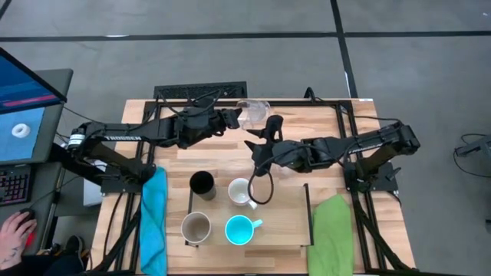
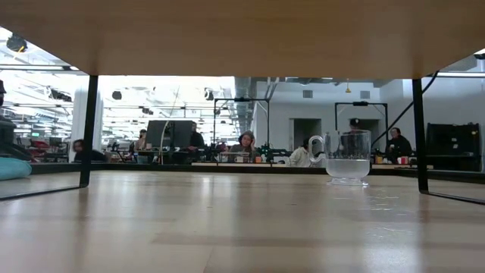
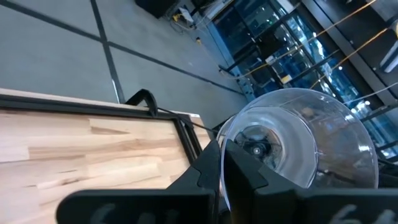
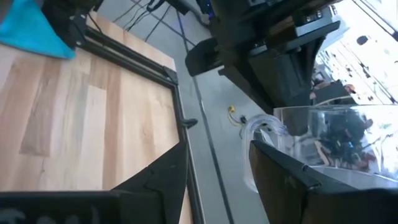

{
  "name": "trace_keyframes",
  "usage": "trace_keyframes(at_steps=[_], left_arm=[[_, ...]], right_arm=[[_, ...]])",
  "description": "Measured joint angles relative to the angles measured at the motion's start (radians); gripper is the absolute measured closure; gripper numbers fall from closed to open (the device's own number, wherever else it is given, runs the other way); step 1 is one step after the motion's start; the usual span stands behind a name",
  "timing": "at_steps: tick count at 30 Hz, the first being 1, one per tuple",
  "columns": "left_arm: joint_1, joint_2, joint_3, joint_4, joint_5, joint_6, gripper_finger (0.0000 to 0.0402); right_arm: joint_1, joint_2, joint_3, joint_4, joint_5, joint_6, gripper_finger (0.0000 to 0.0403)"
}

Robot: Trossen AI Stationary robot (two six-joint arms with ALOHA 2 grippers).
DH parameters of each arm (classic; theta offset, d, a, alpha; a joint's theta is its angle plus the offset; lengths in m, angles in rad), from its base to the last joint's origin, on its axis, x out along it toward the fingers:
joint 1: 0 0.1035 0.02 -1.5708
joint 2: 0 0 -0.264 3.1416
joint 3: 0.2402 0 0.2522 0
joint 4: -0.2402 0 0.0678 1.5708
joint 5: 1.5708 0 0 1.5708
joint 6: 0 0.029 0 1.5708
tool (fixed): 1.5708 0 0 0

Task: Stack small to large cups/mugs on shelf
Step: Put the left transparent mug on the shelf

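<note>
My left gripper (image 1: 236, 117) reaches to the table's far middle and is shut on a clear glass (image 1: 254, 111), which lies tipped on its side in the air. My right gripper (image 1: 261, 133) is open right beside that glass (image 4: 336, 140), which shows a clear loop like a handle (image 4: 252, 134). A second clear glass (image 2: 347, 155), with a handle, stands upright on the tabletop. On the shelf (image 1: 284, 222) stand a black tumbler (image 1: 202, 182), a white mug (image 1: 241, 192), a beige mug (image 1: 196, 227) and a blue mug (image 1: 240, 229). My left gripper pinches the glass's wall at its rim (image 3: 222, 140), one finger (image 3: 245, 168) inside the mouth and one (image 3: 208, 168) outside. The glass is lifted clear and tipped sideways, with its mouth turned toward the wrist camera. My right gripper has one finger (image 4: 292, 180) close against the same glass; whether it touches, I cannot tell.
A blue cloth (image 1: 153, 218) lies along the shelf's left side and a green cloth (image 1: 331, 230) along its right. A black cable loop (image 1: 261, 188) hangs from my right arm over the white mug. A person's hand (image 1: 15, 230) rests by a keyboard left of the table.
</note>
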Motion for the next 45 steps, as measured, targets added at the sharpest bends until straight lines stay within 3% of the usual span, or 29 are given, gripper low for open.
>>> trace_keyframes(at_steps=[13,16,25,32,36,45], left_arm=[[-0.019,0.0,0.0,0.023,-0.016,0.002,0.0401],[-0.019,0.0,0.0,0.022,-0.014,0.002,0.0401],[-0.02,0.0,0.0,0.02,0.012,0.005,0.0401],[-0.02,0.0,0.0,0.024,0.026,0.035,0.0395],[-0.019,-0.001,-0.001,0.083,0.082,0.085,0.0352],[-0.022,-0.005,0.0,0.226,0.285,0.123,0.0197]], right_arm=[[-0.036,0.003,0.0,0.012,-0.004,0.027,0.0219],[-0.038,0.003,0.0,0.012,-0.005,0.027,0.0245],[-0.038,0.003,0.0,0.003,-0.005,0.026,0.0383],[-0.037,0.003,0.0,0.0,-0.008,0.035,0.0386],[-0.038,-0.001,0.0,0.0,-0.009,0.068,0.0392],[-0.038,-0.168,0.0,-0.016,-0.004,0.158,0.0393]])
